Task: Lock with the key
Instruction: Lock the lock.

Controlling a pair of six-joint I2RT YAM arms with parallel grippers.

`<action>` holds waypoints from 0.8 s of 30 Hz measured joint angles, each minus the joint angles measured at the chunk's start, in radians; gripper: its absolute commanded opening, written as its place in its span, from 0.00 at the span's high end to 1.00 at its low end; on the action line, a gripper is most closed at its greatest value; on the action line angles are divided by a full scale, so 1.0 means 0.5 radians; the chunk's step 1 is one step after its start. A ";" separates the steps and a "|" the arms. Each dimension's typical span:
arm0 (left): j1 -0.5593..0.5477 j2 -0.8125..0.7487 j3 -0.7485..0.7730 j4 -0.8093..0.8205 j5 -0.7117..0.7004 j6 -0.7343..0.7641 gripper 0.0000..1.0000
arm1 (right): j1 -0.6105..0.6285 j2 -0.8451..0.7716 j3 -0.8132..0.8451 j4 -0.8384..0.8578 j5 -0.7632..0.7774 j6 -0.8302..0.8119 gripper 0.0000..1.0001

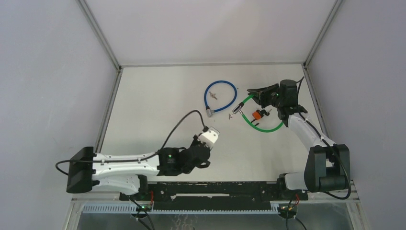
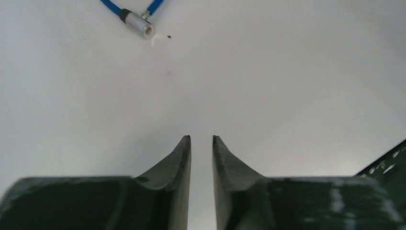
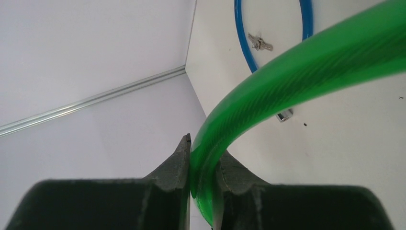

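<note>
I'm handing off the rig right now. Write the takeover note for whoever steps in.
Left claw: slightly open, empty, out over the table.
Right claw: shut on the green cable lock.
Blue cable lock lies on the table, small keys inside its loop.
Done: green cable lock gripped.
To do: key pickup and locking; lock state unreadable here.

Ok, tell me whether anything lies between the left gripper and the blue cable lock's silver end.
Nothing visible does: only bare table lies between the left gripper and the silver end of the blue cable lock, ahead and leftward.
</note>
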 measured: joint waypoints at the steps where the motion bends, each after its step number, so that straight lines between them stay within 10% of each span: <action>1: 0.034 -0.032 0.001 0.005 -0.002 -0.008 0.47 | 0.005 0.000 0.000 0.001 0.000 0.000 1.00; 6: 0.175 -0.068 0.098 0.016 0.050 -0.005 0.15 | 0.034 0.005 0.000 0.008 -0.001 0.006 1.00; 24: 0.409 0.427 0.513 0.400 0.283 0.324 0.17 | 0.094 0.018 0.000 0.015 -0.008 0.016 1.00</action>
